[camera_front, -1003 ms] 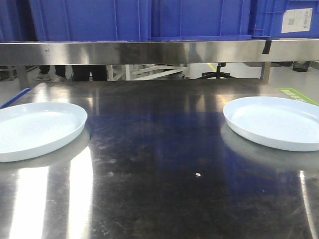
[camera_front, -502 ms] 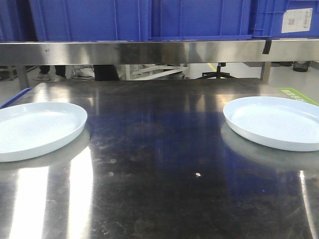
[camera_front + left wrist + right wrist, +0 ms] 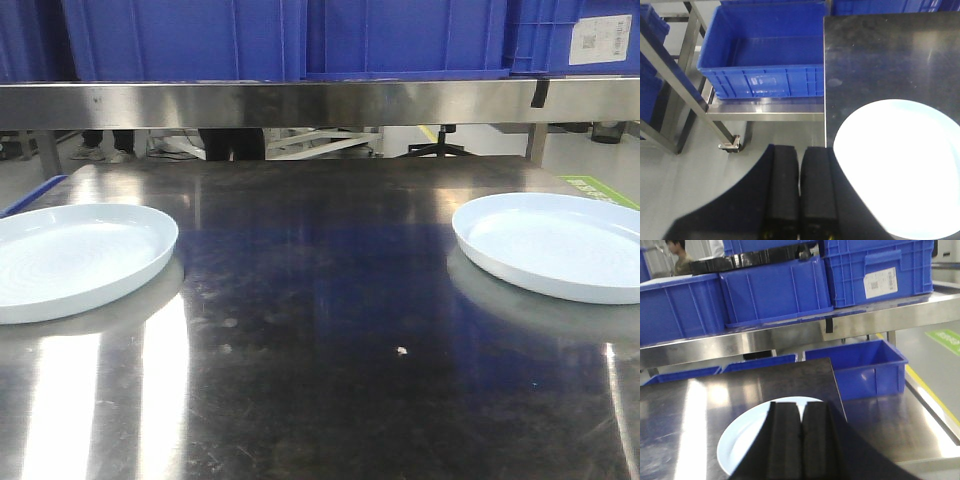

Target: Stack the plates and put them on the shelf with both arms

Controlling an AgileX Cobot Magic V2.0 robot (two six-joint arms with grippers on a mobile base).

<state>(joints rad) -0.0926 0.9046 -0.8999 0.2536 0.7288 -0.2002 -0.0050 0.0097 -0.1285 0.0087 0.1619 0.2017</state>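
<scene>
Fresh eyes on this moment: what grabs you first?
Two pale glossy plates lie apart on the dark steel table: the left plate at its left edge, the right plate at its right. Blue crates line the shelf above the far side. In the wrist views the left fingers and right fingers are shut, each near its own plate, holding nothing.
</scene>
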